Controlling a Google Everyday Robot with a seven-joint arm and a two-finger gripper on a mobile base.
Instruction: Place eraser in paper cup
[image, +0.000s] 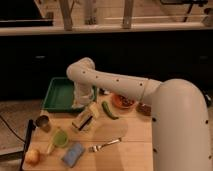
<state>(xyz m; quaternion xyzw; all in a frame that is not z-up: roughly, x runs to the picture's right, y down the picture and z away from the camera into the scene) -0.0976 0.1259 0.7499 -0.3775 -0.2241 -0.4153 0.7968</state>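
My gripper (85, 119) hangs from the white arm (115, 82) and sits well above the wooden table (125, 155), just in front of the green tray. A light green cup (60, 138) stands upright on the table, in front of the gripper and to its left, apart from it. A small pale object (50, 147) lies against the cup's left side. I cannot pick out the eraser with certainty; the pale block at the gripper may be part of it.
A green tray (59, 95) lies at the back left. A metal cup (43, 122), a yellow fruit (32, 156), a blue sponge (73, 154), a fork (105, 145), a green vegetable (109, 111) and an orange bowl (122, 101) are spread on the table.
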